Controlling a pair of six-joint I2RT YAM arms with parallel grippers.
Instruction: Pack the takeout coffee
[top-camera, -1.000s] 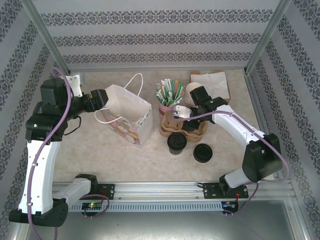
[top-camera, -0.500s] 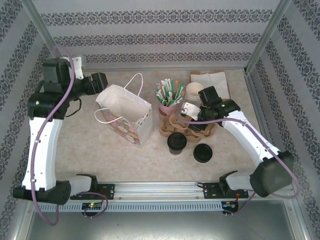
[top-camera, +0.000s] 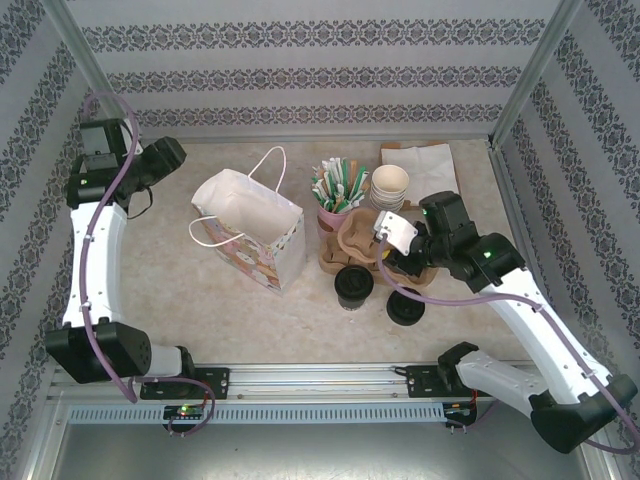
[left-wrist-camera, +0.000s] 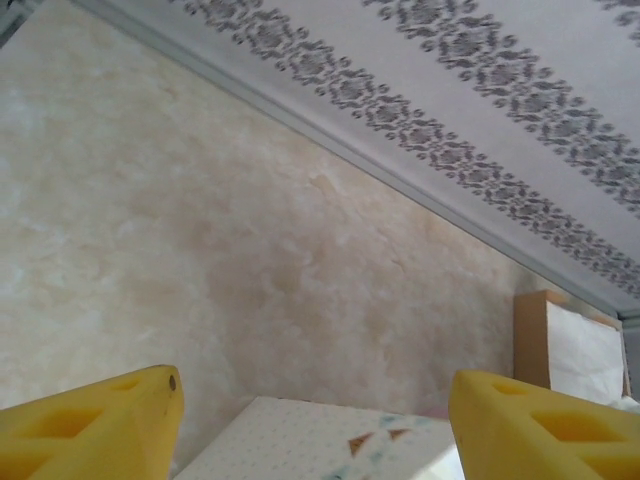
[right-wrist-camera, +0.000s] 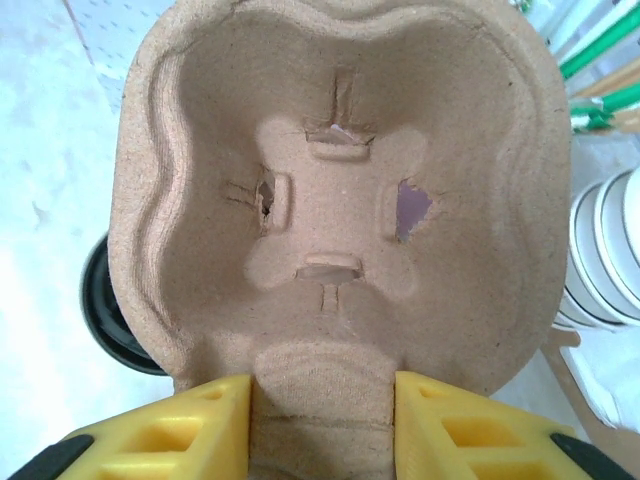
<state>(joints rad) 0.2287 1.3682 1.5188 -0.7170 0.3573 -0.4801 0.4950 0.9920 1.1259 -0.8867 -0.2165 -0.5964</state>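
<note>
My right fingers grip the carrier near the coffee; my left fingers hang open, empty.

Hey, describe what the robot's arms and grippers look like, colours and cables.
Both arms have white links with black joints: the left arm and right arm. A purple cable runs along each. The left gripper and right gripper have blocky yellow fingers with hollow cut-outs.

Layout around the cup carrier
Gift bag left of it; straw cup and paper cup stack behind; takeout coffee and loose lid in front.
</note>
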